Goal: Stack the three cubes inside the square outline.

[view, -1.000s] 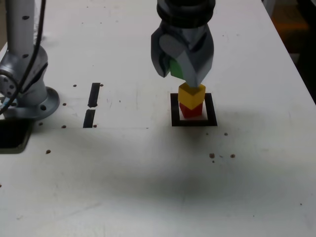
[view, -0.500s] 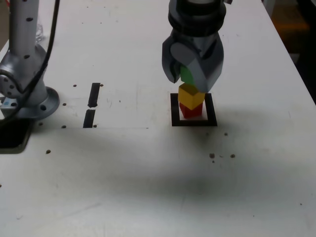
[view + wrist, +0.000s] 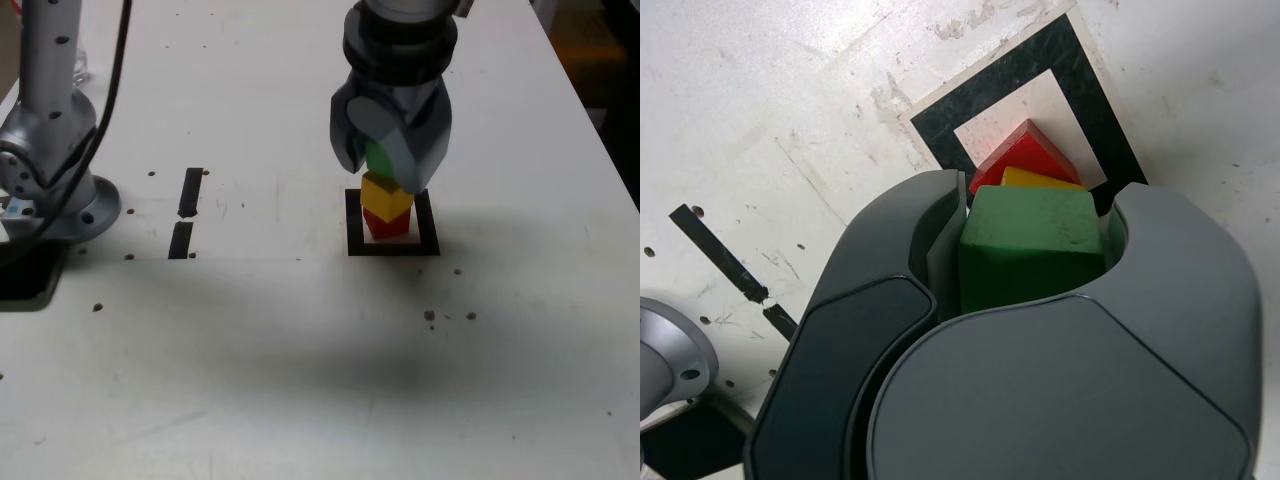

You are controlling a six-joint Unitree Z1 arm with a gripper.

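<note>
Here, the end effector (image 3: 1038, 235) grips 1 green cube (image 3: 1030, 245) over the yellow cube (image 3: 387, 198), which sits on the red cube (image 3: 387, 225) inside the black square outline (image 3: 355, 240) on the white surface (image 3: 250, 360).

A red cube (image 3: 386, 224) sits inside the square outline (image 3: 355, 247), a thick black frame with a white centre, lying flat. A yellow cube (image 3: 387, 197) rests on the red one, turned at an angle to it. A green cube (image 3: 1032, 235), the highest of the three, is directly above the yellow, partly hidden.
</note>
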